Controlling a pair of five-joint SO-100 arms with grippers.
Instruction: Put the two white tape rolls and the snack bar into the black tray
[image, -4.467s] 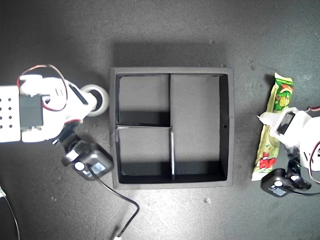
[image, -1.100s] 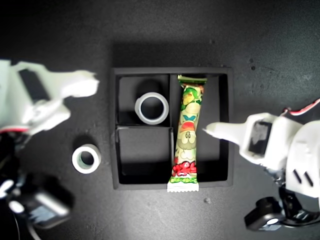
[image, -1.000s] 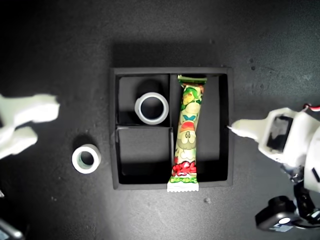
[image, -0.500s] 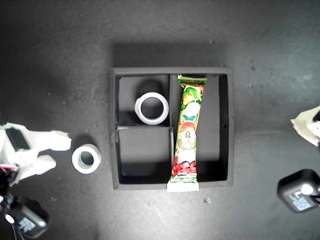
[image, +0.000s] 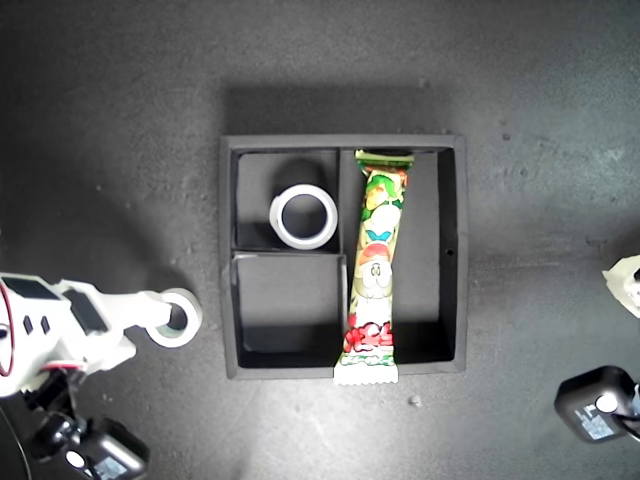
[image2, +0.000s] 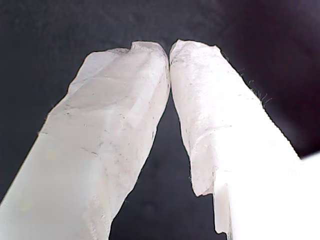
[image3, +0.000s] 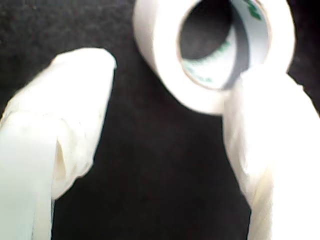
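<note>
A: How much is done?

B: Two of three, I'd say. The snack bar (image: 373, 268) lies in the long compartment of the black tray (image: 452, 368), its lower crimped end riding over the tray's near wall. The larger tape roll (image: 304, 216) sits in the small compartment toward the exterior view's top. The other small compartment holds nothing.

A: And the last roll?

B: The greenish tape roll (image: 181, 314) is on the surface, just beside the tray on the exterior view's left. My second end effector (image3: 170, 105) is spread wide at it, one finger (image3: 262, 130) against the roll's rim, nothing clamped.

A: Does the overhead show that?

B: Not well; the arm covers part of the roll there, so I can't quite tell contact. The second wrist view shows the gap and green print inside the core.

A: The other arm?

B: My first end effector (image2: 169, 50) is pinched closed on nothing, over bare surface.
</note>
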